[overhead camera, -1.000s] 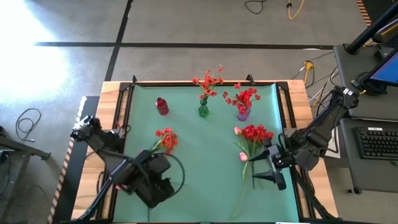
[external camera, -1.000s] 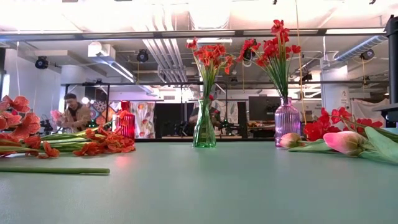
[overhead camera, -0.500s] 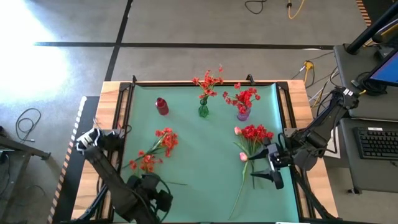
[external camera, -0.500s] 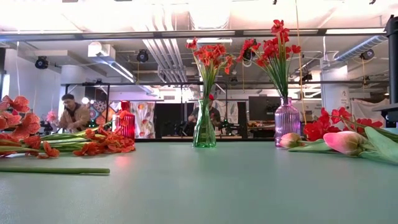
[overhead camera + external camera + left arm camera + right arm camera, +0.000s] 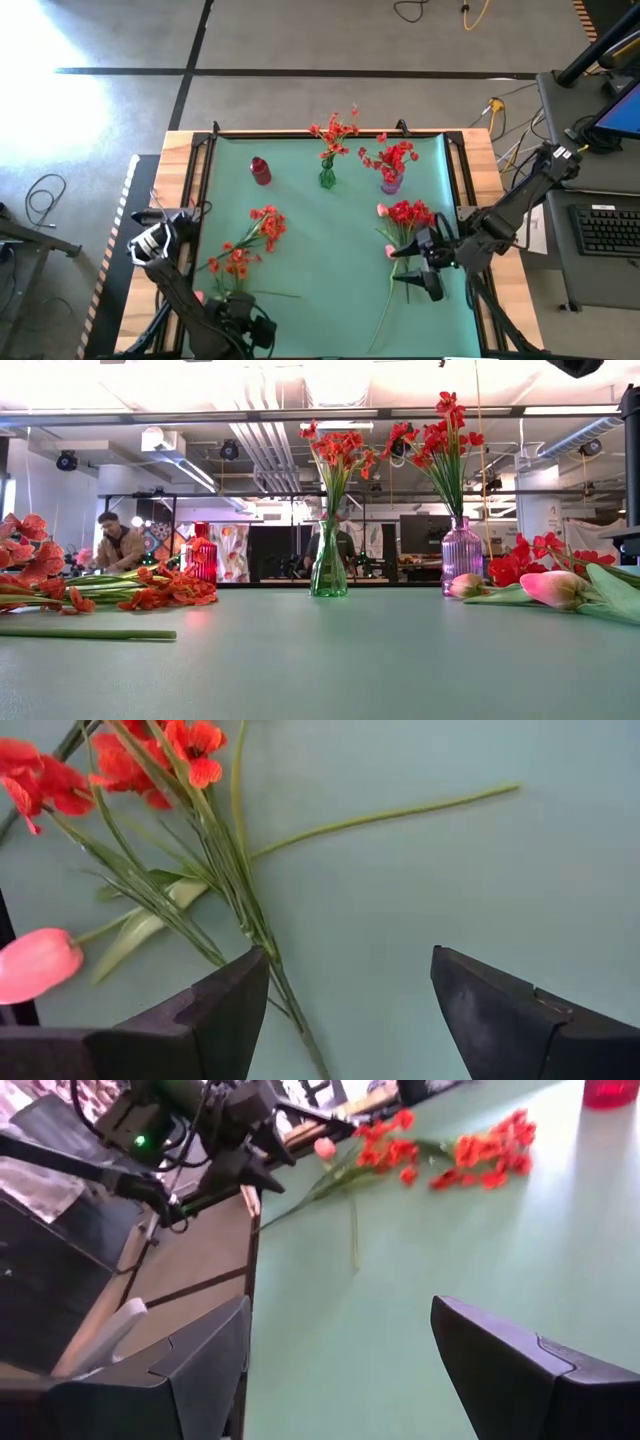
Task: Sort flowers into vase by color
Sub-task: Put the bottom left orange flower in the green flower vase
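Left gripper (image 5: 345,1010) stood open, empty, above orange flowers (image 5: 130,765); right gripper (image 5: 412,268) open beside red flowers (image 5: 410,214)

Left hand (image 5: 245,325) and right hand (image 5: 412,266) both hover open-fingered, empty.

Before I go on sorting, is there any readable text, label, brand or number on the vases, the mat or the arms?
None can be read.
Green vase, purple vase, red vase: no labels visible.
Green mat: plain, unmarked.
Keyboard beside the table: keys too small to read.
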Controlling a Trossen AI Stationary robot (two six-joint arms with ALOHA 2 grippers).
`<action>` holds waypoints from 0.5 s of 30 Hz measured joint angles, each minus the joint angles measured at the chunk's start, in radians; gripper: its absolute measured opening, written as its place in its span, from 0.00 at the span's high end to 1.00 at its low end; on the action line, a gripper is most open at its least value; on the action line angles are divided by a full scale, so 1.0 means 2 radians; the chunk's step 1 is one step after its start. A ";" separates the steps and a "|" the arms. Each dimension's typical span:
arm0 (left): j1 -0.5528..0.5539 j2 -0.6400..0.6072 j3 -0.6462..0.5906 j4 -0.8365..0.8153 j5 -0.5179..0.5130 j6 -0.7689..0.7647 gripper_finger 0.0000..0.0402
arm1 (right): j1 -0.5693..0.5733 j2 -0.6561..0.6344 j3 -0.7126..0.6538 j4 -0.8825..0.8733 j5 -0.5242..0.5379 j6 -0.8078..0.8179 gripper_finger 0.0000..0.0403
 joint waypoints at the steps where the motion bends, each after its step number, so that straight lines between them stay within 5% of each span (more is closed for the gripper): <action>1: -0.001 0.003 0.000 0.000 0.000 -0.006 0.34 | 0.000 0.004 0.000 -0.004 -0.003 0.006 0.25; 15: -0.015 0.056 -0.007 -0.005 0.053 -0.049 0.34 | 0.002 0.051 0.000 -0.058 -0.052 0.057 0.25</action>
